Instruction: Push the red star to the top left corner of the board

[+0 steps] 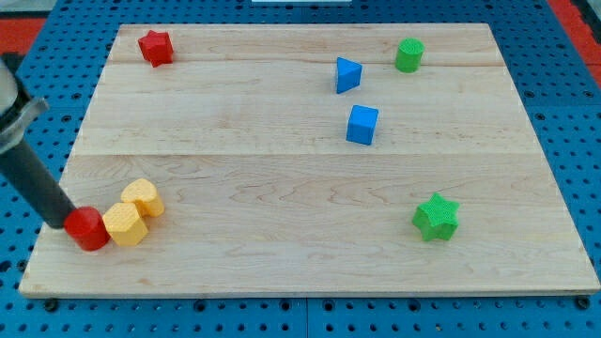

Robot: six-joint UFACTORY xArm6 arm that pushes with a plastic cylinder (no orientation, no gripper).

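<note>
A: What is hidden or hard to read here?

B: The arm is cut off at the view's left edge, so only the dark rod shows. My tip (66, 223) ends right against the red block (88, 229), whose shape I make out only as roughly cylindrical. Whether the very end rests on the worktop (282, 188) is hard to tell, since the red block covers part of it.

A: And the pincer: released, clenched, grasping something?

B: There is no pincer on this arm, only the rod, so nothing is grasped. My tip touches the red block on its left side. Just right of that block, touching it, sits a yellow block (125, 224), and a second yellow block (144, 197) lies up and right of that, touching the first.

A: Where is the red star?

B: The red star (156, 47) stands well above my tip, near the worktop's top left corner, apart from every other block.

A: Edges and open room?

B: My tip is near the worktop's left edge and bottom left corner. Far to the right lie a blue triangular block (347, 74), a blue cube (362, 125), a green cylinder (409, 55) and a green star (436, 217). Bare wood stretches between my tip and the red star.
</note>
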